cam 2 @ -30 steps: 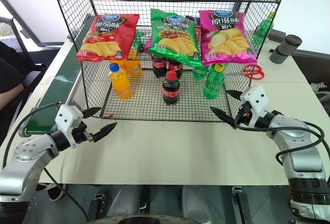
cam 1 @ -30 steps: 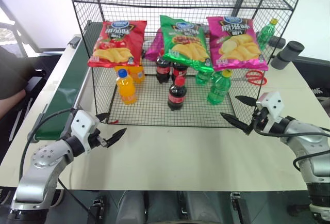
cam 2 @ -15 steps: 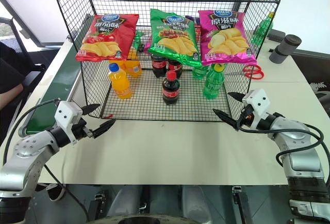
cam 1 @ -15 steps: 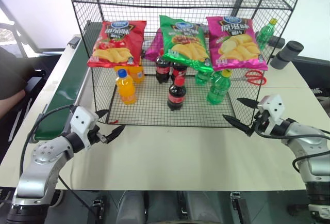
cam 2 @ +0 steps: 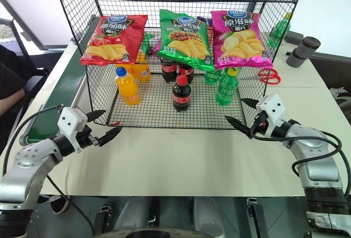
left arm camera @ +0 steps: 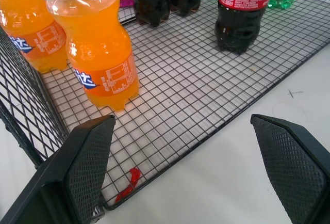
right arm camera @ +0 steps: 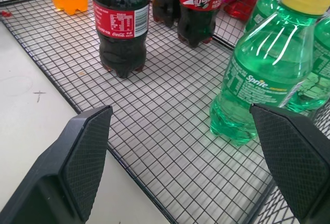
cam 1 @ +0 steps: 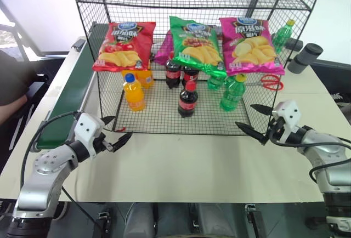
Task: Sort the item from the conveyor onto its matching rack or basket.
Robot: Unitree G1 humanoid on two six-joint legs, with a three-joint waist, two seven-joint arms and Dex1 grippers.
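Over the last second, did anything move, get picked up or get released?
Nothing visibly changed. Both grippers, left and right, hover open and empty over the table in front of the rack. The front cola bottle and the other bottles stand where they were.

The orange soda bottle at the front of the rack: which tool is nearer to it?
Left. The left tool hangs open just outside the rack's front left corner, close below the orange soda bottle. The right tool is open at the opposite front corner.
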